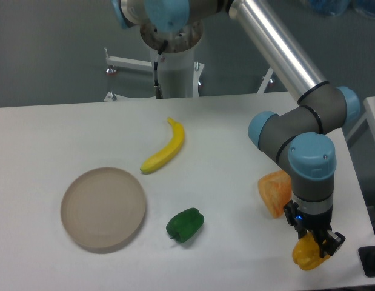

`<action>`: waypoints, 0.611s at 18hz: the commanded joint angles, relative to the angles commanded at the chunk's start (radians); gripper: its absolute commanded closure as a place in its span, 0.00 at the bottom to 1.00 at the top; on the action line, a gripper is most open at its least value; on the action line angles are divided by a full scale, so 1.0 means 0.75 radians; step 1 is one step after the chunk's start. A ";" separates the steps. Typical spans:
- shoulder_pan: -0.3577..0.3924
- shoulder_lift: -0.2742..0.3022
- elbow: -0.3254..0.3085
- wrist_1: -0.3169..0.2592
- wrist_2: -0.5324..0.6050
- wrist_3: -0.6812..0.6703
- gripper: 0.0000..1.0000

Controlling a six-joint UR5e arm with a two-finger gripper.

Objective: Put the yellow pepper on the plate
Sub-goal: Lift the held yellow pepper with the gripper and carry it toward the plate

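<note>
At the near right corner of the desk (223, 121), the gripper (314, 241) hangs at a tilt over the yellow pepper (307, 253), its dark fingers (327, 240) set against the top and right side of the fruit. They look closed on the pepper, though the arm's wrist hides most of the contact, so how firm the grip is cannot be read. Whether the pepper has left the desk surface is unclear. Just beyond it, on the far side, lies a pale-orange wedge (274, 191), close to the arm. The plate (103, 208) is well apart, over at the near left, with a green pepper (185, 225) between it and the gripper and a banana (165, 149) farther back. The step in hand appears to be the end of the lift. The next move calls for carrying the pepper left across the desk to the plate.
</note>
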State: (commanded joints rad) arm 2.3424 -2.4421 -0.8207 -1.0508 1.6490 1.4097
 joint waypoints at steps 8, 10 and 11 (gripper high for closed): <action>-0.035 0.071 -0.055 -0.014 0.006 -0.067 0.45; -0.037 0.116 -0.110 -0.018 0.008 -0.078 0.45; -0.035 0.165 -0.169 -0.020 0.008 -0.078 0.45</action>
State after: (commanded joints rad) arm 2.3163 -2.3182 -0.9476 -1.0661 1.6552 1.3514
